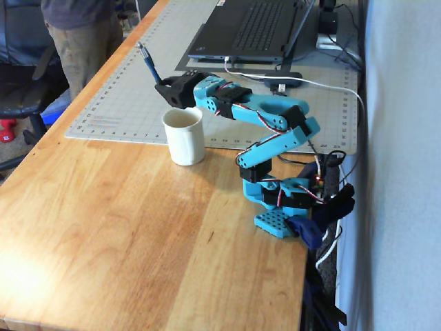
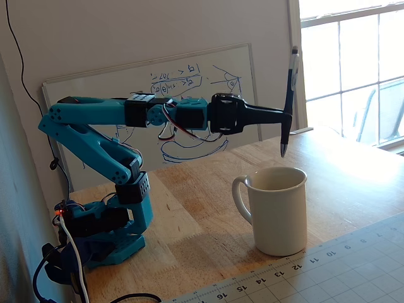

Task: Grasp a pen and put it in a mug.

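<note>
A: Gripper (image 2: 284, 113) pinching the pen (image 2: 288, 101) near its mid-length; black jaws closed on the barrel; arm (image 2: 95, 136) stretched out roughly level from its teal base in a fixed view.

B: Pen attitude?

A: Close to upright, leaning a little; tip down, clip end up; held clear in the air, touching nothing but the jaws.

B: And the mug (image 2: 276, 209)?

A: Cream-white, standing upright on the wooden table (image 2: 353, 170); handle showing on its left side in that same view; the pen tip hangs above the rim level, over or just behind the opening; cannot tell which from that angle.

B: The other camera?

A: In a fixed view from higher up, the gripper (image 1: 163, 86) sits just behind the mug (image 1: 185, 136); the pen (image 1: 149, 62) rises up and to the left out of the jaws; its lower part is hidden by the gripper; mug inside looks darker, nothing visible in it.

B: Surroundings?

A: Grey cutting mat (image 1: 131, 96) just beyond the mug; open laptop (image 1: 251, 31) on the mat's far side; a person (image 1: 76, 34) standing at the table's far left edge; whiteboard (image 2: 189, 76) with blue sketches leaning on the wall behind the arm.
</note>
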Available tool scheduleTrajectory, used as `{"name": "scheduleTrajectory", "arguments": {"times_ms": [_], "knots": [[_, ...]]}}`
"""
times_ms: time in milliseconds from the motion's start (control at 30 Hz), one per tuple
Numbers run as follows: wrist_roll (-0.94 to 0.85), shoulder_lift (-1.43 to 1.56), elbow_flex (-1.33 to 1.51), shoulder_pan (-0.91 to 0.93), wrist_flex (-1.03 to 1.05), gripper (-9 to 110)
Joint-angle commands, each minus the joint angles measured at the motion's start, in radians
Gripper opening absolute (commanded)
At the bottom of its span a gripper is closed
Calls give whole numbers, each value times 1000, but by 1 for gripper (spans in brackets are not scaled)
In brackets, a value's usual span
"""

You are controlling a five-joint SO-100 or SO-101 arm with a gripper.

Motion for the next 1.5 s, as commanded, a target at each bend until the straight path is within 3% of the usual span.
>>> {"name": "scheduleTrajectory", "arguments": {"times_ms": [0,567,933,1300,1467], "knots": [[11,52,11,11,-37,6],[-6,172,209,34,-37,7],[-6,179,199,-46,-37,28],[-26,179,11,-250,-6,24],[-204,198,-2,-331,52,14]]}}
